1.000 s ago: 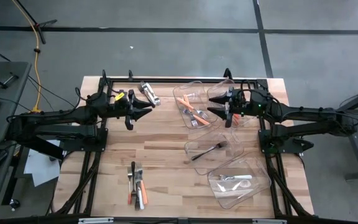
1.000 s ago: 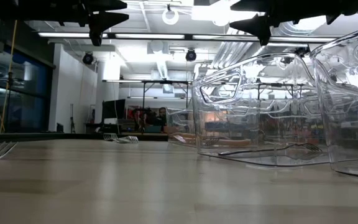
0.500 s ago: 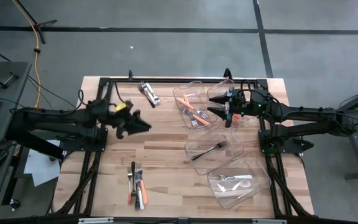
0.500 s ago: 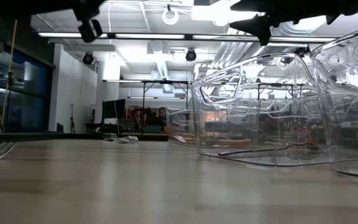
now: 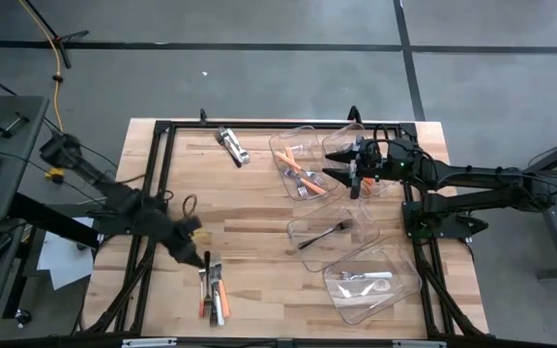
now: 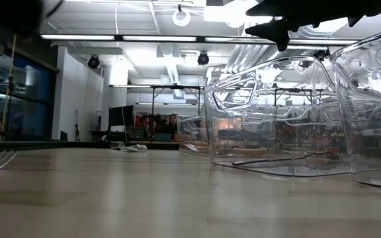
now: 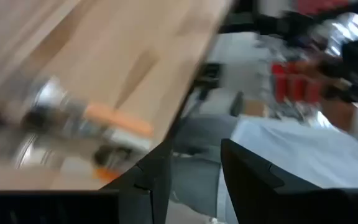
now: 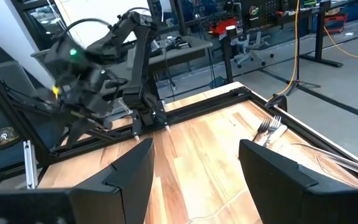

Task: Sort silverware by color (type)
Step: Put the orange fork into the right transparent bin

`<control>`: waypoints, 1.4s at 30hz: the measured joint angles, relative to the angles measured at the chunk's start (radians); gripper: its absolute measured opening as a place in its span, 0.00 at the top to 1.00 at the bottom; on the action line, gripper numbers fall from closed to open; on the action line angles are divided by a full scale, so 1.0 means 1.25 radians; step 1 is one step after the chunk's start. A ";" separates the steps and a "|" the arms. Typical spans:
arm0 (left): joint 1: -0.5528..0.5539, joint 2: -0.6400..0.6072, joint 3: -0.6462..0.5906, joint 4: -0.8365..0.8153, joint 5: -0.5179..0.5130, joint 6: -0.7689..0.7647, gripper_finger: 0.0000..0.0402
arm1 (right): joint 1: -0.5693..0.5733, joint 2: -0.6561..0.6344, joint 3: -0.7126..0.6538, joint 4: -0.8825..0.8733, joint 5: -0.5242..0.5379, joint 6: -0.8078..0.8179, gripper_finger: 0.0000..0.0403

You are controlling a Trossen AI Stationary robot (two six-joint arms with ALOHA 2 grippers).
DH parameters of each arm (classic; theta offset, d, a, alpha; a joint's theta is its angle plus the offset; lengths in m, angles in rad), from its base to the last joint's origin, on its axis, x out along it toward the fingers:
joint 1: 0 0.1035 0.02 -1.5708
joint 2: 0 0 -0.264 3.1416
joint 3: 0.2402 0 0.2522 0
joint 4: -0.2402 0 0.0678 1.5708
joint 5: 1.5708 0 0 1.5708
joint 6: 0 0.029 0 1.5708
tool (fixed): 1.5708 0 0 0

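Several pieces of silverware with orange, white and metal handles lie in a pile on the table near its near edge. Two more pieces lie at the far edge. My left gripper hovers open just left of the pile's far end. In the blurred left wrist view an orange-handled piece shows beyond the fingers, and nothing is between them. My right gripper stands open above the far bins, holding nothing.
Clear plastic bins stand on the right. The far one holds orange-handled forks, the middle one a dark fork, the near one white-handled pieces. A further bin sits under the right gripper. A black frame rims the table.
My left gripper has swung from the table's far side toward the near edge and come down, rolling as it went. It now stands by the silverware pile. Its finger gap looks unchanged. The silverware has kept its place.
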 joint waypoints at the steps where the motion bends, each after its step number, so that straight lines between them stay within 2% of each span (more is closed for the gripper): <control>1: -0.038 0.006 0.000 -0.019 -0.038 -0.061 0.69 | 0.000 0.000 0.000 -0.001 0.000 0.000 0.45; 4: -0.134 0.040 0.000 -0.040 -0.146 -0.229 0.69 | -0.001 0.000 0.000 -0.003 -0.002 -0.001 0.45; 7: -0.198 0.099 0.000 -0.044 -0.215 -0.359 0.69 | -0.002 0.000 0.000 -0.003 -0.002 -0.007 0.45; 9: -0.221 0.149 0.000 -0.045 -0.223 -0.434 0.69 | -0.002 0.000 0.000 -0.004 -0.002 -0.009 0.45; 11: -0.234 0.205 0.001 -0.032 -0.195 -0.483 0.69 | -0.002 0.000 0.000 -0.007 -0.002 -0.009 0.45; 14: -0.235 0.283 0.032 -0.032 -0.127 -0.492 0.69 | -0.002 0.000 0.000 -0.015 -0.002 -0.010 0.45; 23: -0.183 0.465 0.118 -0.089 -0.116 -0.495 0.69 | -0.002 0.000 0.000 -0.029 0.034 -0.019 0.45; 26: -0.180 0.508 0.130 -0.090 -0.082 -0.495 0.69 | -0.002 0.000 0.000 -0.030 0.038 -0.019 0.45; 42: -0.181 0.594 0.145 -0.142 -0.069 -0.510 0.69 | -0.002 0.000 0.000 -0.036 0.037 -0.016 0.45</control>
